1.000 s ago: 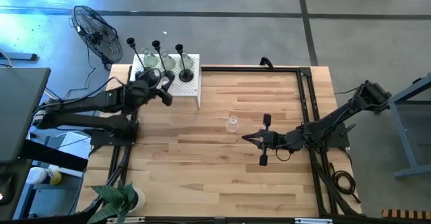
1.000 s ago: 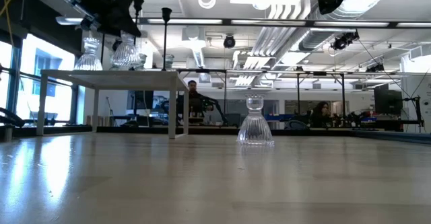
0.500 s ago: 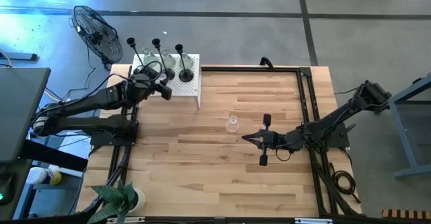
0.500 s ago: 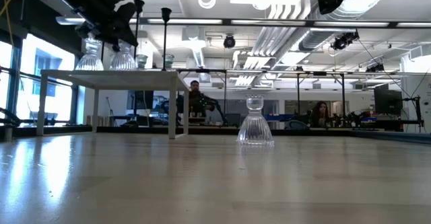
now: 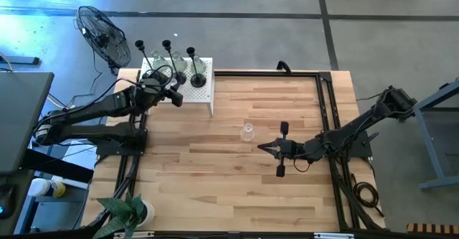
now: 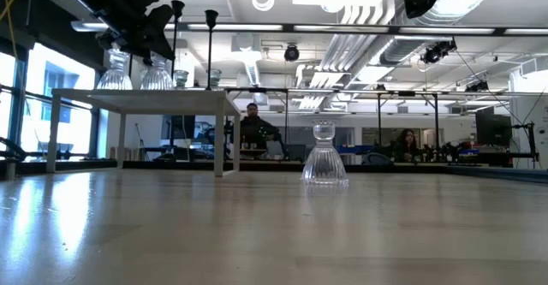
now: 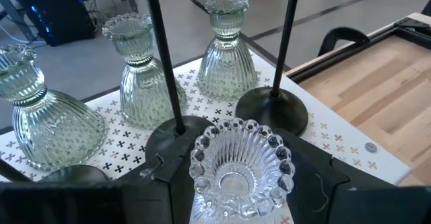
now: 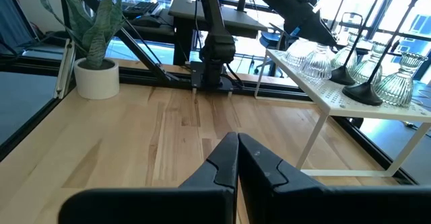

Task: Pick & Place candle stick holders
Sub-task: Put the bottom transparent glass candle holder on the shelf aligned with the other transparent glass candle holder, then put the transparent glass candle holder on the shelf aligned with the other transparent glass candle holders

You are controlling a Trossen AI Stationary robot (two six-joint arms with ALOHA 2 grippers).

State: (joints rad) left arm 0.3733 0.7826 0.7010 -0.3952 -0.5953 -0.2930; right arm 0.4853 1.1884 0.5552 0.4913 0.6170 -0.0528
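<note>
Three black candle stick holders stand by their round bases on the white perforated stand at the far left. Three clear glass ones stand there too. My left gripper is over the stand, shut on another clear glass holder. In the low view this gripper hangs just above the stand top. One more glass holder stands upright by its wide base mid-table. My right gripper hovers shut just to its near right, touching nothing. My left gripper pinches the glass holder between its two fingers, one on each side just below the scalloped cup rim. The fingers slant down from the table's left. The holder stays about upright, cup up. Its base is hidden, so whether it rests on the stand I cannot tell.
A black wire fan stands on the floor beyond the far left corner. A potted plant sits at the near left edge. Black frame rails run along the table's right and far sides. Bare wood lies in the near half.
My left gripper has swung a little toward the table's far edge, over the stand, carrying the glass holder and sinking slightly. It has then held still for the last half second. The right arm has kept still.
</note>
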